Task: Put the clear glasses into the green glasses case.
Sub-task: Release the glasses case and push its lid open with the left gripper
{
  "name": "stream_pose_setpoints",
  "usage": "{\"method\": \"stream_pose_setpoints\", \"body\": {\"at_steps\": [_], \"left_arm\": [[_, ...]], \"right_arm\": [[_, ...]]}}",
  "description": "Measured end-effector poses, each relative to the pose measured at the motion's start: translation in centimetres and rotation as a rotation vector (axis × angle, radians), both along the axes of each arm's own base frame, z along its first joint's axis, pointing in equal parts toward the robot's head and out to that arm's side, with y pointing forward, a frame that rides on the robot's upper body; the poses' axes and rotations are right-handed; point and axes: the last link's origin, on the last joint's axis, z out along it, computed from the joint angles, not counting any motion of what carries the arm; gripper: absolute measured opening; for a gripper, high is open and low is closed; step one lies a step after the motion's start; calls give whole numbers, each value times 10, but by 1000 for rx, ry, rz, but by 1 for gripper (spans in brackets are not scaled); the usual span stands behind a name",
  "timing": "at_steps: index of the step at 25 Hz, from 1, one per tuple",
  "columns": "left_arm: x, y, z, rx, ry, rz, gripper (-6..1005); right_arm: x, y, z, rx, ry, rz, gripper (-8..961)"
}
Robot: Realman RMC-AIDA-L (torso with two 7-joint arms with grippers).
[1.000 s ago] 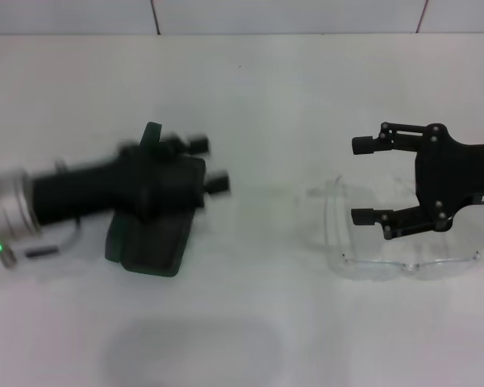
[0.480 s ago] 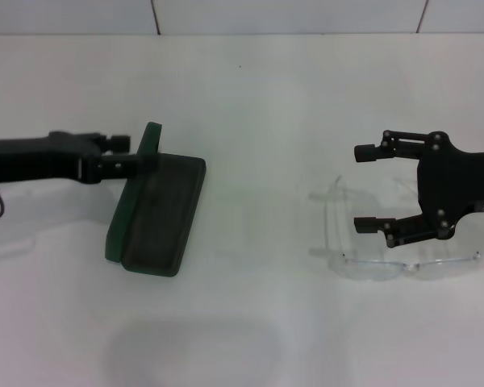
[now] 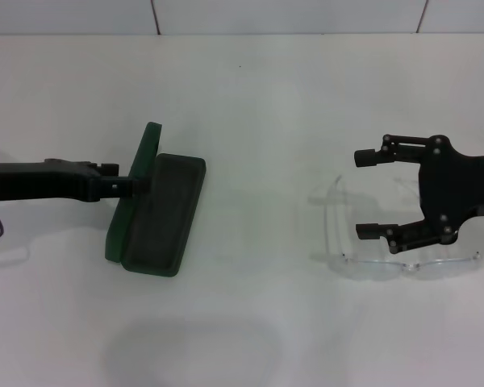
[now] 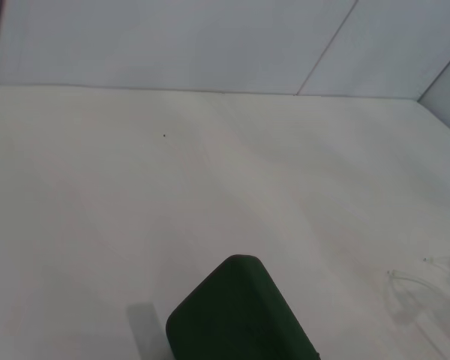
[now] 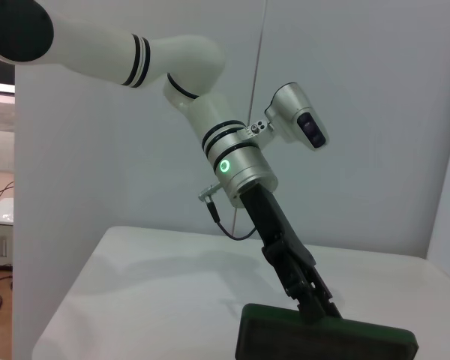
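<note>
The green glasses case lies open on the left of the white table, its lid standing up along the left side. My left gripper reaches in from the left at the lid, seen side-on. Its fingertips are apart, and one fingertip rests against the lid. The right wrist view shows the left gripper at the top edge of the case. The clear glasses lie on the right, arms pointing away from me. My right gripper hovers open over them, holding nothing.
The white table ends at a tiled wall at the back. Open white surface separates the case from the glasses. In the left wrist view a corner of the case and the faint glasses show.
My left gripper swung off the top of the case to its left side, then came down and slightly right against the lid. The right gripper barely moved.
</note>
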Motion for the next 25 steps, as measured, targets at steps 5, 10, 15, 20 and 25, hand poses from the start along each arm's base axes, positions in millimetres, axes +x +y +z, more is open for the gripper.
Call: {"method": "stream_pose_setpoints", "body": {"at_steps": [5, 10, 15, 20, 25], "left_arm": [[2, 4, -1, -11, 16, 2, 706], [2, 9, -2, -22, 49, 32, 696], [-1, 9, -4, -25, 67, 42, 686], [-1, 9, -8, -45, 93, 45, 631], [1, 11, -6, -41, 97, 29, 509]], "right_arm": [[0, -1, 0, 0, 0, 6, 871], [0, -2, -2, 0, 3, 6, 871], [3, -3, -4, -3, -3, -3, 871], [4, -5, -5, -10, -3, -4, 870], [9, -9, -5, -6, -1, -19, 870]]}}
